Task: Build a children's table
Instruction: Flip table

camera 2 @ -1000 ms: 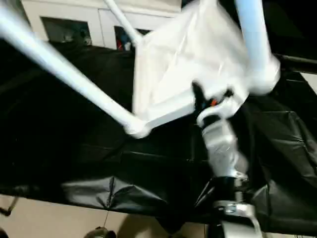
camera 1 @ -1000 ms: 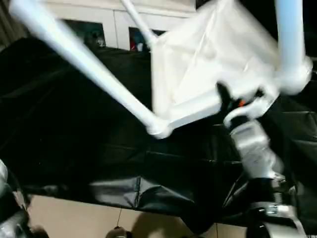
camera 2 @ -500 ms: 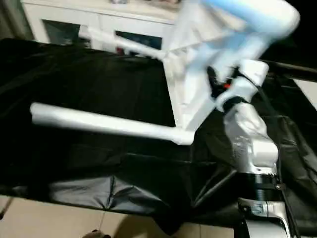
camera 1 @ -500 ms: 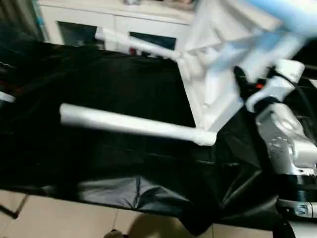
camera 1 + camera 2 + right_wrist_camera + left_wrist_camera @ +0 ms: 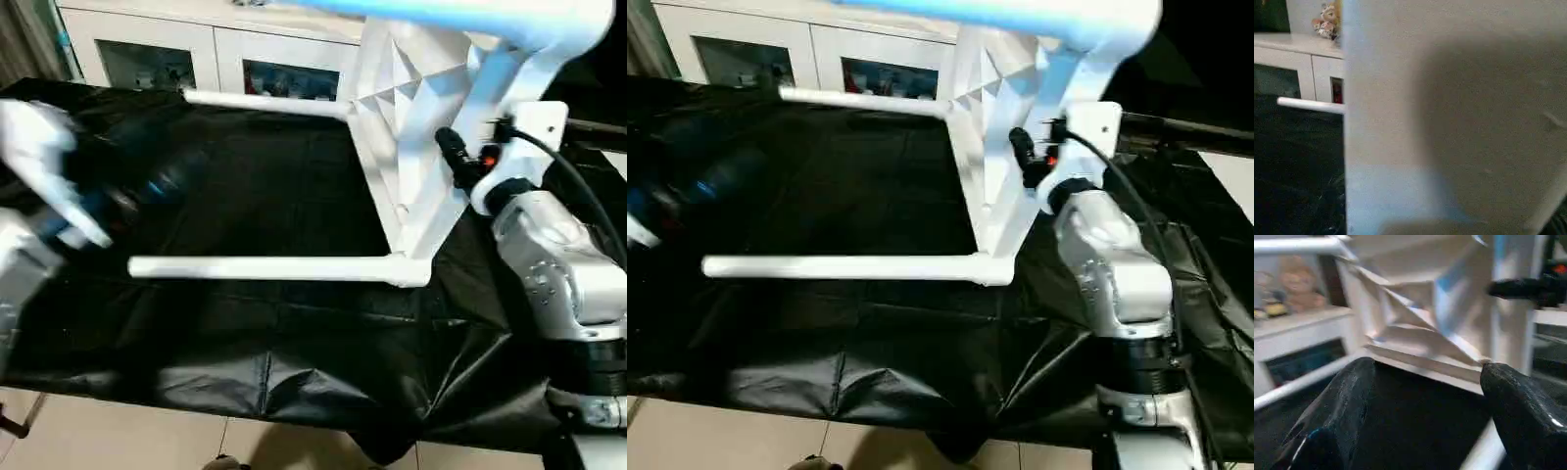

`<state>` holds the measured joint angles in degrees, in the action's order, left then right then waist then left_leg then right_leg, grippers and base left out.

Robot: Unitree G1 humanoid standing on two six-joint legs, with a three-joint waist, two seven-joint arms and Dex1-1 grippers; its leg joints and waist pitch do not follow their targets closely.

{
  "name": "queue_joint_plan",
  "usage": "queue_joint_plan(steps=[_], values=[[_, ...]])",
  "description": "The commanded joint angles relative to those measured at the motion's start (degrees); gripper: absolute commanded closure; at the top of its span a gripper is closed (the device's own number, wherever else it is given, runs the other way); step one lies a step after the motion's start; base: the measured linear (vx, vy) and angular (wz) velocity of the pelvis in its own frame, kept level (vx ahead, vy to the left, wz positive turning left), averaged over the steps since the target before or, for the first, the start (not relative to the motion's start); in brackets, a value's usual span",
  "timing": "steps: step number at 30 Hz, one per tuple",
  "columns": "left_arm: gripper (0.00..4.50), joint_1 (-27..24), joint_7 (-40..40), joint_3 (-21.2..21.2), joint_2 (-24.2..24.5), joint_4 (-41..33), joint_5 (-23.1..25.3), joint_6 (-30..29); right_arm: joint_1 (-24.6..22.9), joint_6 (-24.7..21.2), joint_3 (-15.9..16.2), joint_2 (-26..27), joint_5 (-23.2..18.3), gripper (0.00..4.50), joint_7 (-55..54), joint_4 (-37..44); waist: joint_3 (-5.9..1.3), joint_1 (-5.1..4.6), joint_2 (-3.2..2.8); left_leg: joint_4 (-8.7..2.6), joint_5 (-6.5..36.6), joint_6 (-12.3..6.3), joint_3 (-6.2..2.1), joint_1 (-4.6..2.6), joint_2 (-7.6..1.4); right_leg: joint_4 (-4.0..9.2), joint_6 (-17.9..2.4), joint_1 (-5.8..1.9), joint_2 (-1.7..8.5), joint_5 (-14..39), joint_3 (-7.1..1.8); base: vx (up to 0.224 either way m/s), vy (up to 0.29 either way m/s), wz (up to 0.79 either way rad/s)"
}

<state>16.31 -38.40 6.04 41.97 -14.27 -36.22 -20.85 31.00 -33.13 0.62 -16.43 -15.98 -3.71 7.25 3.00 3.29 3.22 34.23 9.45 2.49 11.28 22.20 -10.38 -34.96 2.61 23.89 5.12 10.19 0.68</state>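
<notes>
Head pair down; wrists close-up

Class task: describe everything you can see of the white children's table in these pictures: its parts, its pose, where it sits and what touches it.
The children's table looks like white plastic and is tipped on its side on the black sheet, its ribbed underside facing the robot's left. Three tubular legs show, each in a corner socket: the near leg and the far leg point level toward the left, and the top leg runs overhead. The right gripper holds the tabletop's upper part. The left gripper hangs open, apart from it.
</notes>
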Motion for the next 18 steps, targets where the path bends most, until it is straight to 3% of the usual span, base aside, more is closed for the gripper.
queue_joint_plan(steps=[1, 4, 9, 10, 12, 15, 18], values=[[0.63, 1.74, 0.35, -2.92, -1.02, -0.32, 2.15, -0.29, -3.05, -3.9, 3.2, 1.08, 2.53, 2.56, -2.01, -1.88, -2.37, -0.54, -1.29, -5.45, 26.58, 8.92, -1.34, -2.02, -1.56, 4.62, -2.2, 0.12, 0.89, 23.07, -1.21, 0.0, 0.0, 0.0], [0.63, 2.29, -0.68, -6.35, -2.62, -0.45, 3.48, -0.56, -3.86, -4.55, 4.61, 2.24, 4.17, 2.56, -4.57, -1.91, -2.47, -0.6, -1.11, -5.45, 26.79, 9.17, -1.33, -2.02, -1.49, 4.62, -2.01, 0.06, 0.86, 22.74, -1.21, 0.0, 0.0, 0.0], [0.63, -0.19, -4.16, -12.55, -2.43, -2.49, 6.71, -0.47, -4.81, -3.8, 6.07, 2.93, 5.31, 2.56, -4.24, -2.45, -2.6, -1.2, -1.29, -5.36, 28.06, 8.76, -1.47, -1.97, -1.5, 4.88, -1.51, 0.0, 0.9, 24.32, -1.21, 0.0, 0.0, 0.0], [0.63, -0.19, -4.16, -12.55, -2.43, -2.49, 6.71, -0.47, -4.81, -3.8, 6.07, 2.93, 5.31, 2.21, -4.24, -2.45, -2.59, -1.32, -1.27, -5.39, 28.6, 8.79, -1.51, -1.96, -1.53, 4.89, -1.64, 0.05, 0.86, 24.7, -1.18, 0.0, 0.0, 0.0], [0.63, -1.62, -4.8, -14.08, -2.98, -3.31, 8.04, 0.7, -6.11, -1.45, 6.67, 3.67, 5.95, 1.86, -2.27, -1.74, -2.75, -1.47, -1.43, -5.36, 29.37, 8.82, -1.53, -2.14, -1.57, 4.97, -1.93, 0.14, 0.81, 24.65, -1.15, 0.0, 0.0, 0.0], [0.63, -2.64, -3.08, -14.63, -4.63, -3.67, 9.56, 1.81, -7.4, 3.04, 7.18, 4.4, 5.91, 1.73, 0.33, -1.85, -2.83, -1.65, -1.45, -5.34, 30.52, 8.71, -1.65, -2.09, -1.6, 5.11, -2.47, 0.07, 0.75, 24.52, -1.08, 0.0, 0.0, 0.0], [0.63, -3.65, 4.38, -14.19, -7.88, -3.01, 12.25, 1.36, -8.88, 6.75, 7.48, 4.32, 5.35, 1.41, 1.95, -1.49, -3.45, -2.02, -0.97, -5.19, 27.96, 8.21, -1.8, -1.27, -1.83, 4.42, -3.13, -0.9, 0.96, 20.67, -1.01, 0.0, 0.0, 0.0]])
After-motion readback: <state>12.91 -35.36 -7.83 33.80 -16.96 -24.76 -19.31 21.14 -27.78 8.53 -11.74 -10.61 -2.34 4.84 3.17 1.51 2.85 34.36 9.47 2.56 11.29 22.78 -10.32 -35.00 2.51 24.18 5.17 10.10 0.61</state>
